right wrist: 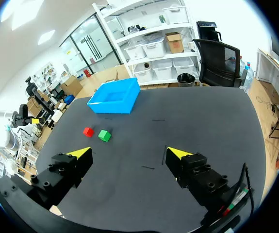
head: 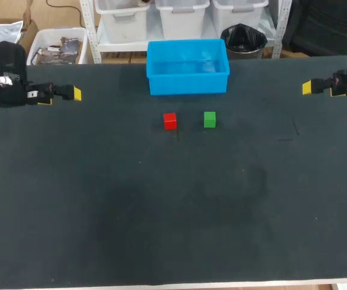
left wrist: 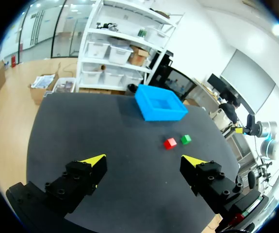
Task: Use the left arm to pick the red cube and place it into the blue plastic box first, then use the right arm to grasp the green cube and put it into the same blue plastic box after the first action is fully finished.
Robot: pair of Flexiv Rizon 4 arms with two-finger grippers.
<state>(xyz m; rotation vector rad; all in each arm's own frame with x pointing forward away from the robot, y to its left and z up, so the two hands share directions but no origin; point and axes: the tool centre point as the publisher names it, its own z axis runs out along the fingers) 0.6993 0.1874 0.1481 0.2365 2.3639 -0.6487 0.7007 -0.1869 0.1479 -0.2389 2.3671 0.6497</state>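
While both tools stand wide open, the left tool (left wrist: pixel 144 160) sits over the worktop's (head: pixel 161 211) left edge and the right tool (right wrist: pixel 128 153) over its right edge, each well apart from the cubes. A broad stretch of dark worktop lies btwn tools & cubes. Red cube (head: pixel 170 121) rests ahead of the left tool, approx mid-worktop, w/ green cube (head: pixel 209 119) near it, not touching. Beyond both, blue plastic box (head: pixel 188 84) stands upright at the far edge.
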